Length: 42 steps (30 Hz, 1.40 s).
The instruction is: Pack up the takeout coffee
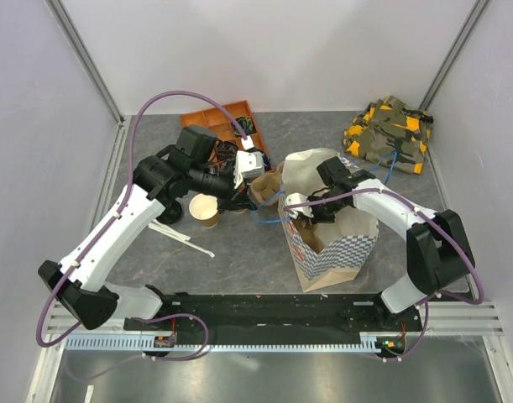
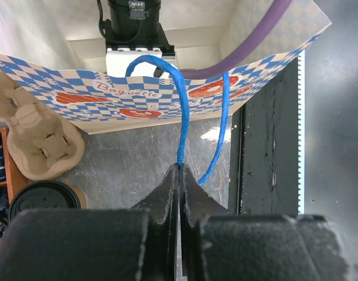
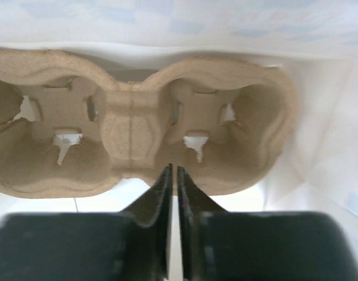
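Note:
The takeout coffee (image 2: 43, 199), a brown cup with a black lid, stands on the table at the lower left of the left wrist view; in the top view my left arm hides it. My left gripper (image 2: 180, 167) is shut on the blue cord handle (image 2: 181, 117) of the blue-checked paper bag (image 1: 332, 248). In the top view my left gripper (image 1: 254, 204) sits just left of the bag's mouth. My right gripper (image 1: 305, 211) reaches into the bag. There it (image 3: 172, 168) is shut just above the near rim of a cardboard cup carrier (image 3: 137, 146).
A second cardboard carrier (image 1: 264, 186) lies left of the bag. A lidless tan cup (image 1: 204, 210) stands further left, with white sticks (image 1: 180, 235) in front of it. An orange tray (image 1: 222, 117) is at the back, a camouflage cloth (image 1: 389, 133) at back right, and a black rail (image 1: 264, 311) along the near edge.

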{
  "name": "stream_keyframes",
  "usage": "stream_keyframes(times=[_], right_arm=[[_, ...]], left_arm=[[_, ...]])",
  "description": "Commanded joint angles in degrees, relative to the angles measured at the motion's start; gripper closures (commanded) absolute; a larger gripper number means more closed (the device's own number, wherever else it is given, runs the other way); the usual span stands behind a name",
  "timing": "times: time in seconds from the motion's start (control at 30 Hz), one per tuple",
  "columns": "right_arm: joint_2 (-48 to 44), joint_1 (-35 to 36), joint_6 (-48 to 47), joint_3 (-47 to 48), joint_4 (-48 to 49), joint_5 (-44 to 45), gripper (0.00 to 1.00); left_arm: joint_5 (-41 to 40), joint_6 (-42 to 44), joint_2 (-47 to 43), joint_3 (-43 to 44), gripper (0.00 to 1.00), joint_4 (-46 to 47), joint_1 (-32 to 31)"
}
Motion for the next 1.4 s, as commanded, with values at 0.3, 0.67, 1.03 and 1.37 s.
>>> stream_keyframes(times=[0.3, 0.67, 1.03, 1.37], right_arm=[[-2.59, 0.65, 5.23, 3.87, 1.45, 0.30, 0.58], [-2.24, 0.82, 5.60, 0.88, 6.31, -4.19, 0.31], [2.85, 1.17, -0.47, -1.93, 5.69, -3.58, 0.34], [3.92, 1.88, -0.47, -1.58, 6.31, -1.30, 0.73]], left_arm=[[-1.30, 2.09, 0.46, 1.75, 0.98, -2.08, -0.16], [-1.39, 3.33, 0.80, 1.30, 0.98, -3.40, -0.07], [-1.74, 1.92, 1.51, 2.27, 0.98, -3.48, -0.07], [-2.18, 1.48, 1.16, 1.83, 0.98, -3.57, -0.07]])
